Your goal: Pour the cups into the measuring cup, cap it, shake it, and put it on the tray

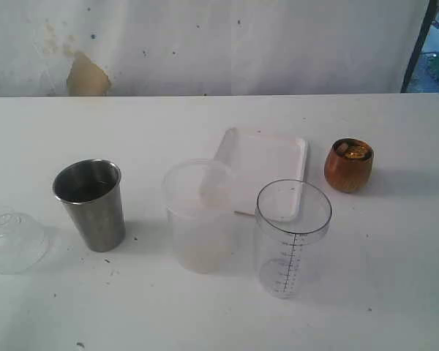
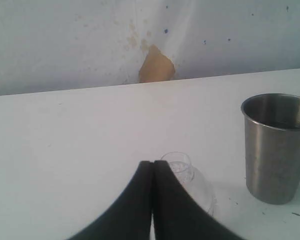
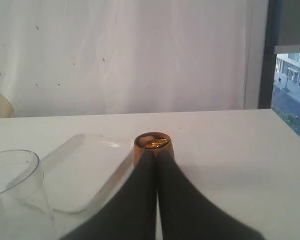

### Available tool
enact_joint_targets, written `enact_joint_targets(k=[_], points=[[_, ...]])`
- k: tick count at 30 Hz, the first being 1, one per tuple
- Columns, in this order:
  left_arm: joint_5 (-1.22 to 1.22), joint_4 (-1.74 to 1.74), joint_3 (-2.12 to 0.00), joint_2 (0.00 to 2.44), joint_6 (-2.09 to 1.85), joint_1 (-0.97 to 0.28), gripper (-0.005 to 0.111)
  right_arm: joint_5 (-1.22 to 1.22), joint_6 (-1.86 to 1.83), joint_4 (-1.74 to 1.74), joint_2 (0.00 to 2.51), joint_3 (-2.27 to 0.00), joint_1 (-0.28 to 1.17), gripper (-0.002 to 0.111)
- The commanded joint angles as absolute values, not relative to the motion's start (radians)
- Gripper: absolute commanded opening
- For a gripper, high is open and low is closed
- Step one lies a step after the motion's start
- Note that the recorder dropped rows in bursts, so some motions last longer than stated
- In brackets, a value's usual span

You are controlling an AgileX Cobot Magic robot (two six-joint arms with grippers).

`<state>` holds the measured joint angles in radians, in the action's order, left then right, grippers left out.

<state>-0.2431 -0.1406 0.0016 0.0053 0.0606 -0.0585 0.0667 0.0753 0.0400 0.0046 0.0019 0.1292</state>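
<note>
Exterior view: measuring cup stands uncapped beside the frosted cup, handy for pouring. Both the left jaws and right jaws are together, empty

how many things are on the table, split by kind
drinking cups: 3, a steel tumbler, a frosted plastic cup, a wooden cup
measuring cup: 1
tray: 1
clear dome lid: 1
total: 6
</note>
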Motion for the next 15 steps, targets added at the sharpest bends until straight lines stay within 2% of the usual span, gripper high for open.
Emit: enact_joint_targets(k=[1, 3, 15], points=[[-0.236, -0.142, 0.0, 0.0, 0.063, -0.063, 0.0, 0.086, -0.006, 0.062, 0.0, 0.0, 0.131, 0.0], [-0.236, -0.142, 0.0, 0.0, 0.063, -0.063, 0.0, 0.172, -0.049, 0.062, 0.0, 0.0, 0.131, 0.0], [-0.236, -0.142, 0.0, 0.0, 0.063, -0.063, 0.0, 0.14, -0.039, 0.017, 0.0, 0.0, 0.131, 0.0]])
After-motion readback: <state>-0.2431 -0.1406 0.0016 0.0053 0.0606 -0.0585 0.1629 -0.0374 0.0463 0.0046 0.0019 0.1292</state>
